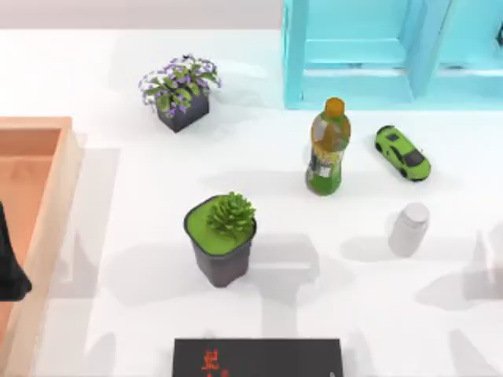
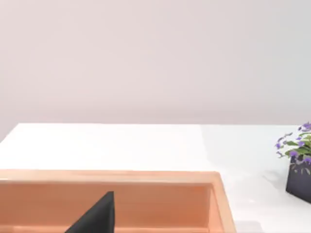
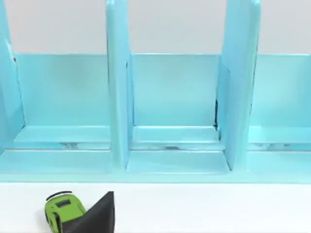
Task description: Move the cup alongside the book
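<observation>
The cup (image 1: 409, 228), a small white-grey cylinder, stands upright on the right side of the table. The book (image 1: 258, 357), flat and black with red-orange characters, lies at the front edge near the middle, partly cut off. They are well apart, with nothing touching the cup. My left arm (image 1: 9, 271) shows as a dark shape over the wooden tray at the far left. A dark part of my left gripper (image 2: 97, 217) hangs above that tray. A dark part of my right gripper (image 3: 97, 216) sits beside the green toy car, facing the cyan shelf.
A green bottle with an orange cap (image 1: 328, 149) and a green toy car (image 1: 402, 151) stand behind the cup. A dark pot with a green plant (image 1: 222, 239) stands behind the book. A purple-flowered pot (image 1: 181, 98), wooden tray (image 1: 69, 169) and cyan shelf (image 1: 357, 82) line the edges.
</observation>
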